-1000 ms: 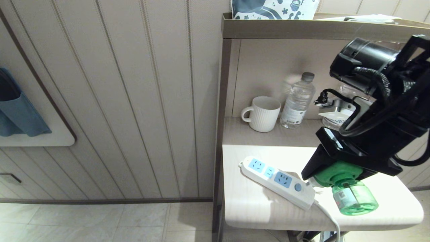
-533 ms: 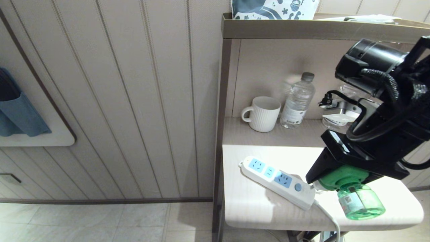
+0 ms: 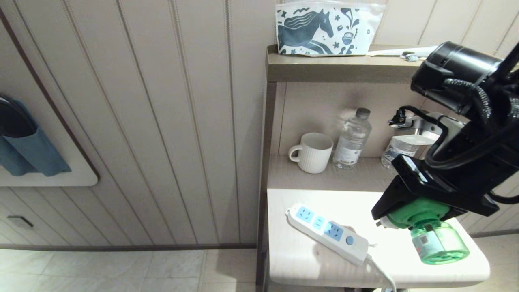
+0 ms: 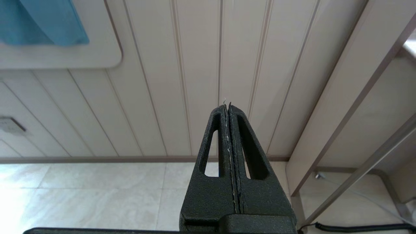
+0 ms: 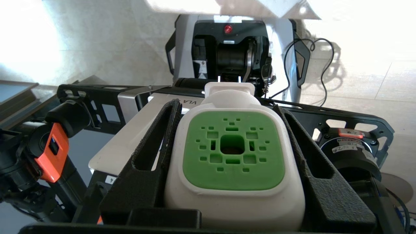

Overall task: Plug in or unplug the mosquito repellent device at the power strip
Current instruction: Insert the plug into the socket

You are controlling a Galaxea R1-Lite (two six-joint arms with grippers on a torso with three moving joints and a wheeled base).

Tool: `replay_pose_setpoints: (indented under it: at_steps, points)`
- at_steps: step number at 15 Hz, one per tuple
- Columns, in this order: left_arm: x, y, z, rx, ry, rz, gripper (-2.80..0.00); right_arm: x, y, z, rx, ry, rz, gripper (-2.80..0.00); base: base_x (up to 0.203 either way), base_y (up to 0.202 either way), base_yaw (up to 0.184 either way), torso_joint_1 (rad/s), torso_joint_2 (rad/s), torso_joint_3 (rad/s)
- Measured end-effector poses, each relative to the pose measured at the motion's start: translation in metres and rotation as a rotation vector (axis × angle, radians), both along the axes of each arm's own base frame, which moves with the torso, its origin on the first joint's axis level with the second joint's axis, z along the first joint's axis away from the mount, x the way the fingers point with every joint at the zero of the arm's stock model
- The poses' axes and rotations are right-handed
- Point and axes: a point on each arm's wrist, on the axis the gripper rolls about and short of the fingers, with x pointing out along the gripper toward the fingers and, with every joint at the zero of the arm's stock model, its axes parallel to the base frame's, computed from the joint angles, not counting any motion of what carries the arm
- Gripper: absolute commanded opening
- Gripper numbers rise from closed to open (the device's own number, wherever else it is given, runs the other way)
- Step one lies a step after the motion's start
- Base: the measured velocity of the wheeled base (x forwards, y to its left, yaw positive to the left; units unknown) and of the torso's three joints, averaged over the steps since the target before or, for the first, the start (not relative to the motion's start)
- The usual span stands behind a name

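On your far left, a blue cloth point(image 3: 28, 156) hangs against the panelled wall, well away from either tool. Your left tool point(image 4: 229, 110) is parked low, pointing at the wall and floor, its fingers point(image 4: 242, 156) pressed together with nothing between them. Moving right, the power strip point(image 3: 326, 233) lies flat on the white surface point(image 3: 405, 269), to the left of and below your right tool, its three blue socket faces bare and its cord running off the near edge. Behind it, on the shelf level, stand a white mug point(image 3: 311, 153) and a clear water bottle point(image 3: 352, 140). Your right tool point(image 3: 405, 205) hangs above the surface, just right of the strip's button end, clamped on the mosquito repellent device point(image 3: 434, 237). In the right wrist view, the black fingers point(image 5: 152, 156) grip the white body on both sides. The green liquid bottle hangs below the tool, clear of the strip.
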Motion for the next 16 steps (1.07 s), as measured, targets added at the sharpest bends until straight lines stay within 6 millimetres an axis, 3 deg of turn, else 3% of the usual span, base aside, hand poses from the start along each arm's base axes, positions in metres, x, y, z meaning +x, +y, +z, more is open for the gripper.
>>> replay_pose_setpoints:
  at_steps: [11, 16]
  points:
    - [0.0, 0.0, 0.0, 0.0, 0.0, 0.0, -2.8, 0.019, 0.008, -0.019, -0.03, 0.076, -0.009, -2.8, 0.0, 0.0, 0.0, 0.264, -0.57, -0.303]
    - [0.0, 0.0, 0.0, 0.0, 0.0, 0.0, -2.8, 0.023, 0.01, -0.023, -0.036, 0.091, -0.015, -2.8, 0.0, 0.0, 0.0, 0.048, -0.1, -0.049]
